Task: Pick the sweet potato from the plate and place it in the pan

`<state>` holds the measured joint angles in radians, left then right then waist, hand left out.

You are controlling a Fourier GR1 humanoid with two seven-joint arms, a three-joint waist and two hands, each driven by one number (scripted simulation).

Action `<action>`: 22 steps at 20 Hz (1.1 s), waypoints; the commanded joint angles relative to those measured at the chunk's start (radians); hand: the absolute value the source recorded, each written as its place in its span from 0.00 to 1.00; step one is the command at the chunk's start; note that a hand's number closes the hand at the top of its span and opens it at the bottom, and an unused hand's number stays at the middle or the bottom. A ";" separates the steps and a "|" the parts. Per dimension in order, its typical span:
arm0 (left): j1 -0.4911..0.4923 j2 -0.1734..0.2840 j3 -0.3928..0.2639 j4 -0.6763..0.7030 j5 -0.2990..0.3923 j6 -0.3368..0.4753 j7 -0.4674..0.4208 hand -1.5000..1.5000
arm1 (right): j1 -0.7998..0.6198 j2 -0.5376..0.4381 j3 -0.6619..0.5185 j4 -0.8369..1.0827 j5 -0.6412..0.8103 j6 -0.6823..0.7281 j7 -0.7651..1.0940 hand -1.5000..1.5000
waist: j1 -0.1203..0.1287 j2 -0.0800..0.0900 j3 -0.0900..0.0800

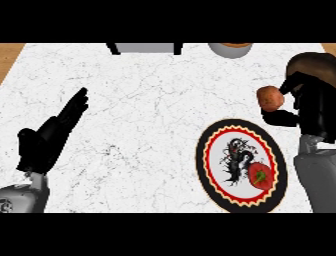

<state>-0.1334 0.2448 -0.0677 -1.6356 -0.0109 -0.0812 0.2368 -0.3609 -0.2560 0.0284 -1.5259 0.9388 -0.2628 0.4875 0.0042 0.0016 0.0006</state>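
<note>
Right hand (315,107), black and blocky, pinches the lumpy orange-brown sweet potato (270,97) between thumb and fingers, above the white marble counter (149,100), beside the dark round pan (326,70). Near it lies the round, scallop-edged plate (214,150), bearing a glossy red tomato (260,175). Left hand (53,132) rests with fingers straight.

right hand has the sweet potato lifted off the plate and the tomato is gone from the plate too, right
Not quite. The head view shows the right hand holding the sweet potato above the counter, off the plate, but the tomato lies on the plate.
</note>
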 commanded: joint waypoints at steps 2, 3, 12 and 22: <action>-0.050 -0.039 -0.007 0.076 -0.034 0.016 -0.040 0.50 | -0.082 -0.055 -0.148 0.277 -0.135 -0.107 -0.231 1.00 | 0.004 0.005 0.000; 0.007 -0.050 -0.031 0.070 -0.041 0.010 -0.068 0.50 | -0.093 -0.098 -0.184 0.327 -0.136 -0.106 -0.253 1.00 | 0.008 0.005 0.000; -0.055 -0.044 -0.004 0.066 -0.048 -0.001 -0.025 0.50 | -0.289 -0.204 -0.338 0.834 -0.180 -0.302 -0.538 1.00 | 0.019 0.009 0.001; -0.044 -0.058 -0.030 -0.022 -0.043 -0.016 0.015 0.50 | -0.420 -0.357 -0.446 1.195 -0.221 -0.350 -0.770 1.00 | 0.060 0.021 0.005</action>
<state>-0.1926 0.2006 -0.0723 -1.6010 -0.0441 -0.1035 0.2245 -0.7453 -0.5468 -0.3815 -0.4341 0.7342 -0.6151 -0.2111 0.0486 0.0197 0.0042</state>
